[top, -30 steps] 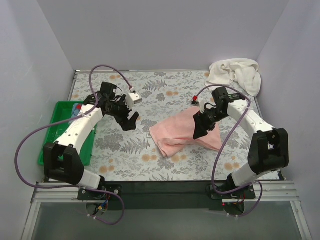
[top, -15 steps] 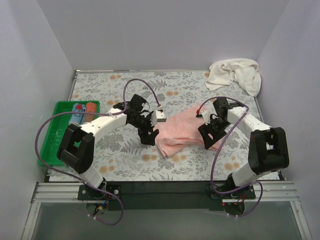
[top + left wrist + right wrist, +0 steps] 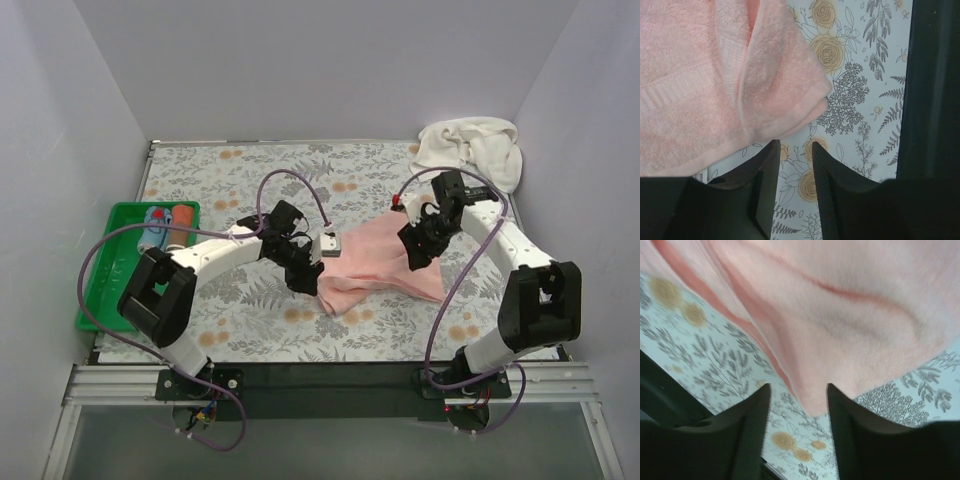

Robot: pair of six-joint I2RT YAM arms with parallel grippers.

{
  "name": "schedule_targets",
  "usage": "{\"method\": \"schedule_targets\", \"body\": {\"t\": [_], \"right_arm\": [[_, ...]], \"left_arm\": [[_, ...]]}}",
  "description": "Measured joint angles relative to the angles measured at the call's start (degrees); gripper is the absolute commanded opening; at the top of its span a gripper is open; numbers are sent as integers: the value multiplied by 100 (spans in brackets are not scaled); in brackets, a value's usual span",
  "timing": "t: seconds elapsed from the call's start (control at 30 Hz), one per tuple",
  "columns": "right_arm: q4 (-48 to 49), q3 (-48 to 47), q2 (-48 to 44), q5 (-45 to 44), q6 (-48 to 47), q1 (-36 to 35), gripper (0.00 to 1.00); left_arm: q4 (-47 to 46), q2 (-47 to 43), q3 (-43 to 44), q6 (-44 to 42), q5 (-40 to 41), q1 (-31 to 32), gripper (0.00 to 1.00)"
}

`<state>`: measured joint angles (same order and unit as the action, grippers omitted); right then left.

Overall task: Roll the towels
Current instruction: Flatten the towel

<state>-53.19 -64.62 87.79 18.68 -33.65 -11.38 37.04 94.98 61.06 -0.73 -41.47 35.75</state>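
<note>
The salmon-pink towel (image 3: pixel 372 262) lies rumpled and partly folded in the middle of the table. My left gripper (image 3: pixel 305 283) is low at its left edge. In the left wrist view the towel's folded corner (image 3: pixel 765 90) lies just beyond the left gripper (image 3: pixel 794 144), whose jaws stand narrowly apart over bare tablecloth. My right gripper (image 3: pixel 416 257) is over the towel's right part. In the right wrist view the jaws of the right gripper (image 3: pixel 799 387) stand apart, with a corner of the pink towel (image 3: pixel 840 325) reaching between the tips. The cream-white towel (image 3: pixel 470 150) sits bunched at the back right corner.
A green tray (image 3: pixel 105 275) stands at the left edge with a blue and an orange roll (image 3: pixel 170 225) at its far end. White walls close in three sides. A black strip (image 3: pixel 320 375) runs along the near edge by the arm bases.
My left arm swung right from near the tray to the pink towel's left edge, and its jaws narrowed. My right gripper shifted over the towel's right side, and its jaws narrowed too.
</note>
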Motion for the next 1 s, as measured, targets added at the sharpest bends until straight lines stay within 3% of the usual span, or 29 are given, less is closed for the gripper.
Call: {"method": "schedule_targets", "body": {"t": [0.17,0.2,0.3,0.37,0.5,0.63,1.0], "right_arm": [[-74,-1062,28,468,50,-337,57],[-57,-1294,129,531,118,-448,58],[39,-1860,581,636,358,-914,59],[131,-2122,951,675,498,-1307,59],[262,-2413,1615,675,704,-2055,44],[411,-2518,2135,651,966,-2610,39],[533,-2629,2546,1123,1239,-2903,57]], "left_arm": [[-68,-326,-105,315,-284,-341,42],[-101,-415,-116,424,-372,-553,52],[-173,-693,-122,684,-529,-1272,66],[-162,-866,-122,793,-535,-1668,68],[-109,-1036,-146,946,-581,-1969,65],[-114,-1045,-376,1139,-758,-2284,64],[-105,-1078,-684,1443,-914,-2861,64]]}}
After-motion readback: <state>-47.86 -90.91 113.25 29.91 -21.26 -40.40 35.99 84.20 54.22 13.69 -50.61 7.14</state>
